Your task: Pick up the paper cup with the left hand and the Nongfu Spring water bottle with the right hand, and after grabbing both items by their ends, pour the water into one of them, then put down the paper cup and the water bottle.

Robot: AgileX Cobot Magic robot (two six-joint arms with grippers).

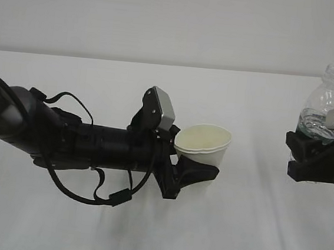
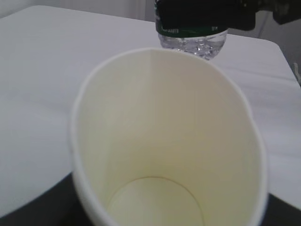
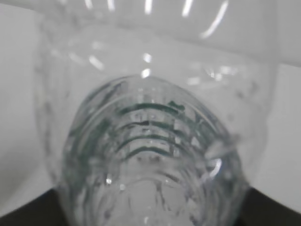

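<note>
The white paper cup [image 1: 204, 141] is upright in the middle, and my left gripper [image 1: 200, 171] is shut on its lower half. In the left wrist view the paper cup [image 2: 164, 141] fills the frame; its pale yellowish inside looks dry. At the far right my right gripper [image 1: 310, 158] is shut on the Nongfu Spring water bottle [image 1: 328, 99], which is upright and uncapped. Water [image 1: 315, 126] sits in the bottle's lower part. The bottle's base [image 2: 193, 43] shows beyond the cup's rim, and the clear ribbed bottle [image 3: 150, 141] fills the right wrist view. Whether either thing rests on the table is unclear.
A white table [image 1: 86, 223] runs under both arms, with a plain pale wall [image 1: 165, 18] behind it. The left arm [image 1: 65, 136] lies low across the left half with loose cables hanging under it. The table's far right edge [image 2: 287, 61] is visible behind the bottle.
</note>
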